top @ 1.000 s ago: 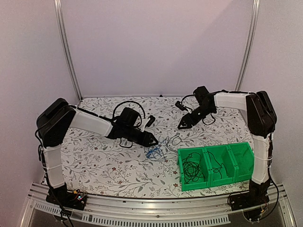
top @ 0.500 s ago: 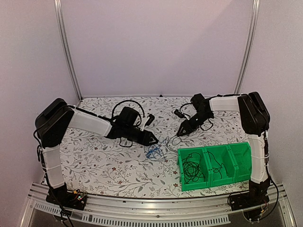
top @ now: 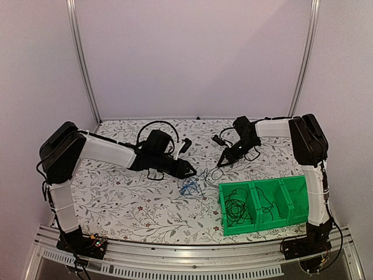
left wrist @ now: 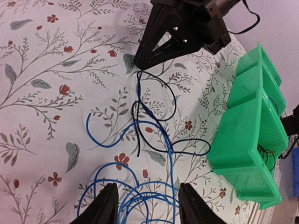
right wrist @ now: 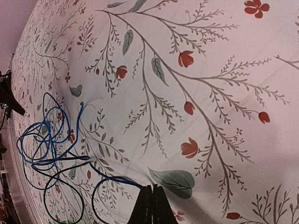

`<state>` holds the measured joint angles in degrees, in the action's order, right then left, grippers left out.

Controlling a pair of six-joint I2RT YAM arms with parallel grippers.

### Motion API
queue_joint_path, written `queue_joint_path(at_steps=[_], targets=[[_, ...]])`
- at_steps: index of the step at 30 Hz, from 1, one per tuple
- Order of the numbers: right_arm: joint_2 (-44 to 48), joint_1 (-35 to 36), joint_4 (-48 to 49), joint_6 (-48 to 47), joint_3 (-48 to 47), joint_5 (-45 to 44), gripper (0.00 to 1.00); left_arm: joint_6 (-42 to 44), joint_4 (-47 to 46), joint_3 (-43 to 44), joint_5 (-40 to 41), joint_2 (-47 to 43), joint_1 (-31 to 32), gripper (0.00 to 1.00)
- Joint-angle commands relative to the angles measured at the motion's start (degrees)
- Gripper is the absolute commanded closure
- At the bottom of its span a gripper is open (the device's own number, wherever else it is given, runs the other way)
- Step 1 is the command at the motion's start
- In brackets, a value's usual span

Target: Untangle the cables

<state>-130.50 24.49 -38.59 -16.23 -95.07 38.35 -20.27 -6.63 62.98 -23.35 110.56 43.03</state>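
The cables lie tangled on the floral table near my two grippers. In the left wrist view the blue cable [left wrist: 170, 158] coils in several loops, and a thin black cable [left wrist: 138, 140] crosses it. My left gripper [left wrist: 148, 191] hangs open just above the blue coil, a finger on each side. My right gripper [left wrist: 138, 63] points down at the far end of the black cable. In the right wrist view its jaws [right wrist: 150, 187] are shut, with the dark cable [right wrist: 119, 179] running into their tip. From above, the blue cable [top: 189, 188] sits just in front of the left gripper's fingertips.
A green three-compartment bin [top: 256, 228] stands at the front right, close to the tangle, with black cable coiled [top: 236, 210] in its left compartment. In the left wrist view the bin [left wrist: 243, 140] lies to the right of the cables. Thick black hoses loop off both arms.
My right gripper has come down and toward the tangle, and its jaws have gone from open to shut at the black cable's end. The left gripper has hardly moved.
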Motion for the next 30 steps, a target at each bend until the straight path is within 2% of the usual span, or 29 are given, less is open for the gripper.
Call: queue_joint_path(at_steps=[1, 5, 7, 15, 21, 27, 28, 30], targets=[[2.9, 0.4, 0.3, -0.4, -0.8, 0.8, 1.0, 0.0, -1.5, 1.5, -2.2, -1.1, 2.8, 0.56], [10.4, 0.4, -0.2, -0.6, -1.6, 2.4, 1.0, -0.2, 0.4, 5.0, -0.6, 2.8, 5.0, 0.56], [13.4, 0.4, -1.1, -1.0, -2.8, 4.5, 1.0, -1.4, 1.2, 6.1, 0.9, 5.1, 5.1, 0.58], [25.0, 0.4, -4.6, -6.8, -10.0, 12.8, 1.0, -4.2, -3.3, 3.1, 3.4, 9.5, 3.9, 0.89], [31.2, 0.4, -4.4, -11.7, -18.6, 14.2, 1.0, -4.7, -4.9, 0.8, 4.0, 9.4, 2.3, 1.0], [32.2, 0.4, -2.6, -10.9, -28.4, 10.4, 1.0, -4.8, -5.4, -1.7, 4.7, 7.9, 0.8, 1.0], [31.3, 0.4, -3.0, -10.8, -29.8, 9.8, 1.0, -4.6, -5.7, -2.6, 5.4, 6.7, 0.6, 0.97], [30.3, 0.4, -2.8, -10.5, -30.7, 8.5, 1.0, -4.2, -6.3, -4.9, 7.0, 3.5, 0.5, 0.83]])
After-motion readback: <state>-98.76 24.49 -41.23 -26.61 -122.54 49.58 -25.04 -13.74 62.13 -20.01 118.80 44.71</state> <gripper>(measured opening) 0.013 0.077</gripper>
